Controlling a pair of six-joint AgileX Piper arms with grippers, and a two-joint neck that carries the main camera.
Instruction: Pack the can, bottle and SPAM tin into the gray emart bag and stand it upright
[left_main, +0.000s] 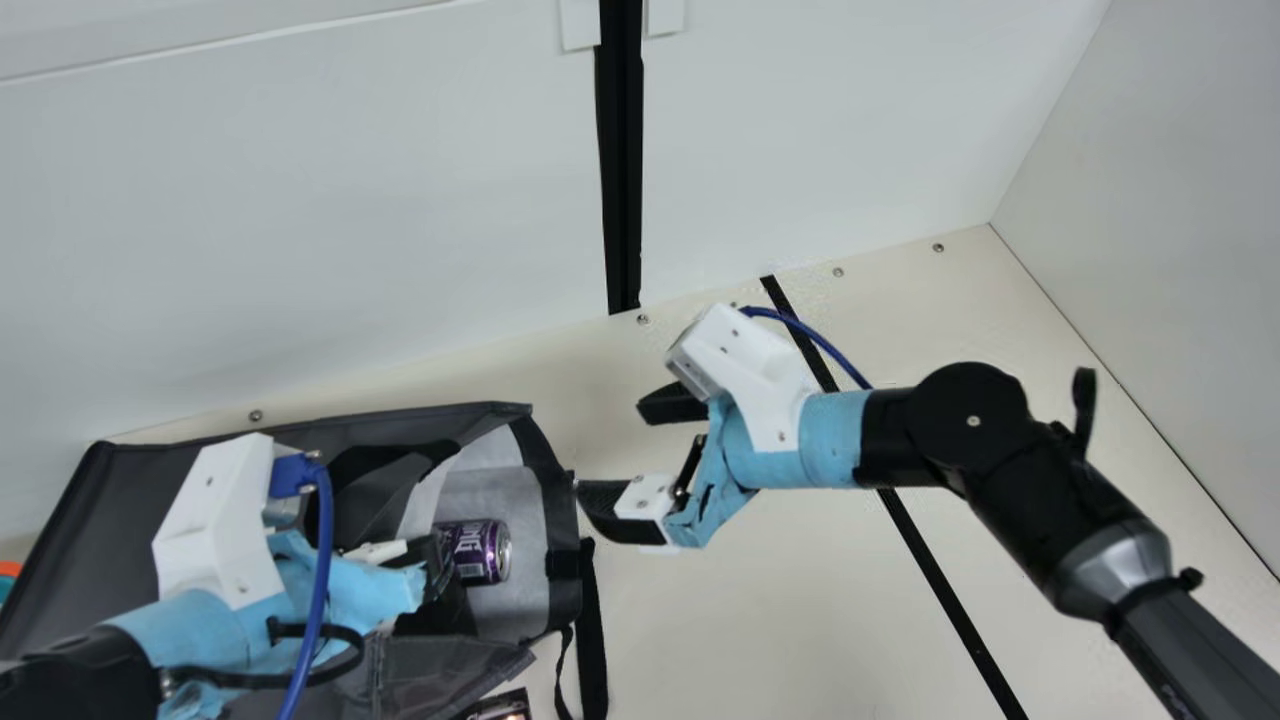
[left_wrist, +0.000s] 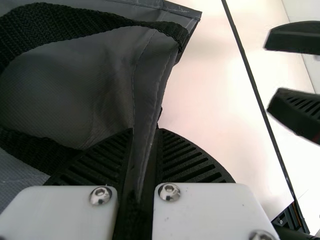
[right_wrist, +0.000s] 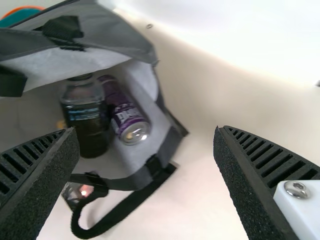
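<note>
Grippers: two; bags: one; cans: one; bottles: one. The gray emart bag (left_main: 100, 520) lies on its side at the left of the table (left_main: 760, 620), mouth facing right; the purple can (left_main: 482, 552) lies inside, at the mouth; the dark bottle (right_wrist: 86, 117) lies inside, just beside the can. One small dark item (left_main: 500, 706) with a reddish patch is outside the bag, at the near side of the mouth; whether it is the SPAM tin cannot be told.

The left gripper (left_main: 425, 580) is over the bag, across the line of sight to its interior; in the left wrist view the jaws of the left gripper (left_wrist: 145, 131) are closed on the bag's gray edge. The right gripper (left_main: 608, 450) is just right of the mouth, jaws wide open, nothing between them. A loose black strap (left_main: 594, 640) extends from the mouth toward the near side; a black strip (left_main: 945, 585) crosses the table at right; an orange and turquoise object (left_main: 8, 578) is at far left.

The small dark item and the orange and turquoise object are cut off in the main view; the bottle's upper end is partly hidden by the bag.
</note>
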